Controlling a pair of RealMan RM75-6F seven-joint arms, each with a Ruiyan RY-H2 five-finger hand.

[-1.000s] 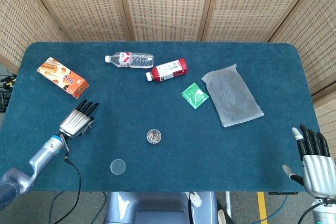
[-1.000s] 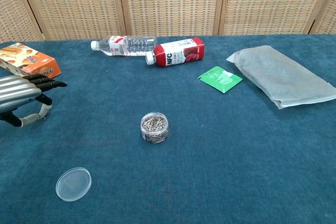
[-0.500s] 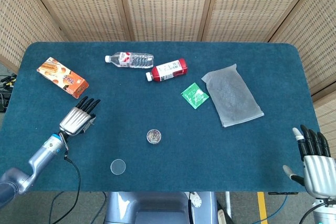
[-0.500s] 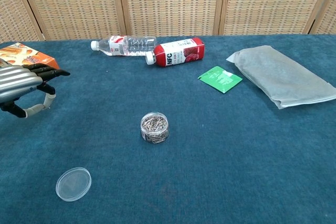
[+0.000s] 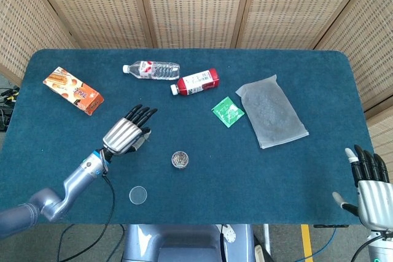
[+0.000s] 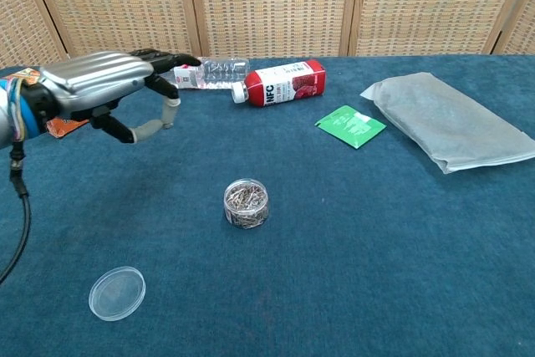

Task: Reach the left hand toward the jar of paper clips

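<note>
One hand is working: the silver-backed left hand with black fingers [image 5: 126, 133] is up off the blue felt table [image 5: 295, 170], fingers straight and spread wide, thumb hanging apart below, holding nothing. Step in hand looks like mid-reach, roughly halfway by my read; in the head view it sits to the left of and a bit beyond the target, near but clearly apart. Next move likely calls for travel right and back toward the robot, plus a drop in height, since the chest view shows the hand [image 6: 104, 85] well above the cloth, and the fingers need to stay open to get around the jar. Loose clear round plastic lid [image 5: 138, 195] lies flat near the front edge, left of the jar, out of the path. Small clear round jar of paper clips [image 5: 180, 159] stands upright near table centre, uncapped, low and squat, filled with a tangle of metallic clips [image 6: 246, 197]; light and small, probably easy to knock or tip. Far right, the silver right hand [image 5: 371, 188] rests off the table's front corner, fingers upright and apart, empty.
</note>
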